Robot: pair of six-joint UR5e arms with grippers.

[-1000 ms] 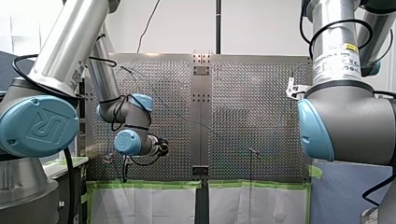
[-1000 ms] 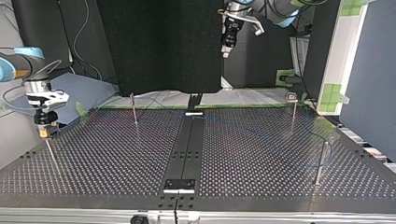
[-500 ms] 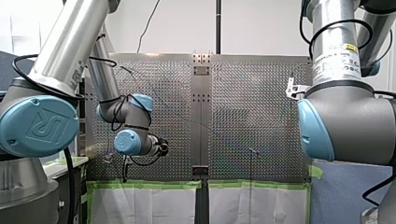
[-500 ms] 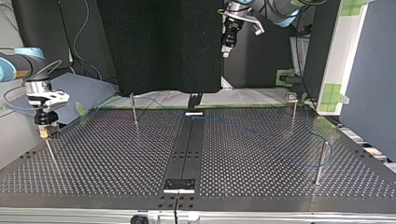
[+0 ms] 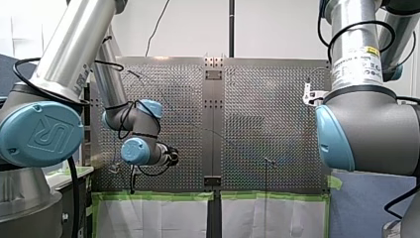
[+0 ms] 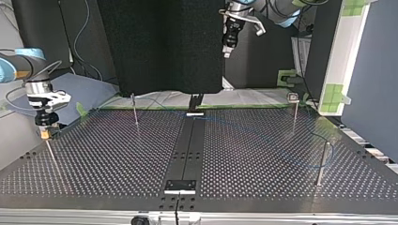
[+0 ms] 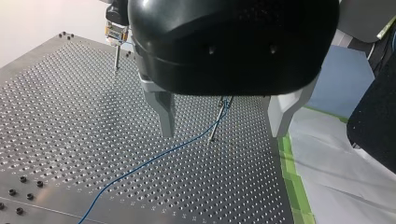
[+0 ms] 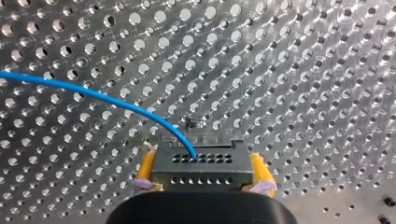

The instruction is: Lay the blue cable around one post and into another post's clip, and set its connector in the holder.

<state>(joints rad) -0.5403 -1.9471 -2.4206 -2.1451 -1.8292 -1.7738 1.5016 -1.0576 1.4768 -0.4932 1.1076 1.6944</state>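
Count: two arms, two grippers, one blue cable, one connector, four posts, all on one perforated table.

Posts, top view, all thin and upright: left-edge post near the table's left edge; far post near the edge toward the arms, left of the centre strip; corner post near the right corner of that edge, with a small head on top; right-edge post near the right edge.

My right gripper: yellow pads clamped on the two short ends of the connector; it hangs low, just above the left-edge post's top; contact with the post cannot be told.

Connector: grey block with rows of holes, long axis across the pads; its holed face points back toward the wrist camera, away from the table.

Blue cable: leaves the middle of that face and arcs off to one side over the table; in the left wrist view it runs along the table up to the top of a post; wrapped or only resting there, cannot tell.

My left gripper: fingers wide apart, holding nothing; raised well above the edge toward the arms.
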